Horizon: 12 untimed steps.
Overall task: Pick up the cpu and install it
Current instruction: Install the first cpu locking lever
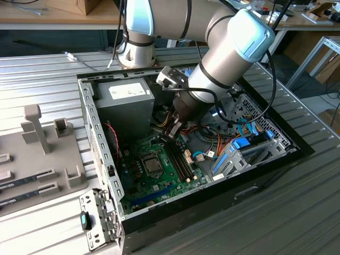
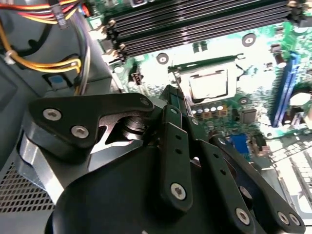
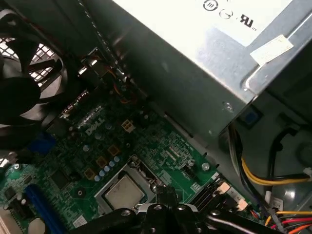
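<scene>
The black, linkage-jointed pincer [image 1: 171,133] hangs inside the open black desktop computer case [image 1: 276,159], its tips low over the green motherboard [image 1: 159,183] beside the black memory slots [image 1: 178,159]. In the second wrist view the pincer [image 2: 176,100] has its fingers [image 2: 174,141] drawn close together, tapering to a narrow tip with nothing seen between them; whether they quite touch I cannot tell. That tip sits just beside the socket, apart from the chip.

The cpu [image 1: 152,166], a small flat square chip with a silvery metal top plate, lies flat in its metal-framed socket on the motherboard, face up, its edges square with the frame. Being square, it has no long axis to speak of. In the second wrist view the cpu [image 2: 208,84] sits beyond the fingertips, and in the first wrist view the cpu [image 3: 124,191] lies just past the pincer's dark links.

Around it: a grey metal power supply box [image 1: 127,101] at the far left of the case in the exterior view, a black fan [image 3: 22,83] in the first wrist view, yellow and orange wire bundles [image 2: 44,61] close by the pincer's side, and blue drive brackets [image 1: 241,143] to the exterior view's right. The case rests on a ribbed grey metal surface [image 1: 297,212].
</scene>
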{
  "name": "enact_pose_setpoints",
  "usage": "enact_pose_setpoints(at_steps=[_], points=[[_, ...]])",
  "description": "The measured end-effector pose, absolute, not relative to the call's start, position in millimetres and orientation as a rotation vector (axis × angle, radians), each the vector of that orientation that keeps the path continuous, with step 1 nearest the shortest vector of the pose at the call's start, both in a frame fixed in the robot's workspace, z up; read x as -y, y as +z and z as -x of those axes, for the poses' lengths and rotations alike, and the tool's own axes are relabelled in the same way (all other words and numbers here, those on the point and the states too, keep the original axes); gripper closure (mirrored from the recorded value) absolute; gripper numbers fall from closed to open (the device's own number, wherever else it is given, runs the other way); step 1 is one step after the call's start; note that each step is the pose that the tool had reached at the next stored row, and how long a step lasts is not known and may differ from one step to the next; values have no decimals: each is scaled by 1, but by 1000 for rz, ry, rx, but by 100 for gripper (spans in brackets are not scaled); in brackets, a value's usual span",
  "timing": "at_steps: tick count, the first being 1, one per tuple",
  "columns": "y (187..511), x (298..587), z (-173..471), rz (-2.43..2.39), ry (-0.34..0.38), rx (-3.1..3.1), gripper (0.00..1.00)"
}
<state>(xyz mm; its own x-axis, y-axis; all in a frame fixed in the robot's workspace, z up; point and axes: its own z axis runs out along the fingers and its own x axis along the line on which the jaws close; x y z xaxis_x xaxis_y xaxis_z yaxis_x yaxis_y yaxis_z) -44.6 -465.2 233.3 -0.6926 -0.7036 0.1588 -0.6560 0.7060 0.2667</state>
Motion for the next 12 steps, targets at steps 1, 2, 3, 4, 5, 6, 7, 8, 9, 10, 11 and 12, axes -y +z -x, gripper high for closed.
enact_pose_setpoints(at_steps=[1, 2, 3, 4, 5, 6, 7, 8, 9, 10, 11, 12], points=[[234, 466, 45, -1081, -272, 2665, 89], [235, 466, 45, -1081, -270, 2665, 89], [236, 466, 45, -1081, -271, 2665, 89], [238, 466, 45, -1081, -271, 2665, 89], [240, 466, 45, -1081, -271, 2665, 89], [243, 466, 45, -1081, -271, 2665, 89], [246, 466, 45, -1081, -271, 2665, 89], [248, 466, 45, -1081, -271, 2665, 89], [250, 466, 45, -1081, -271, 2665, 89], [252, 466, 46, -1082, -271, 2665, 89], [252, 466, 49, -1082, -271, 2666, 89], [252, 466, 53, -1082, -270, 2666, 89]])
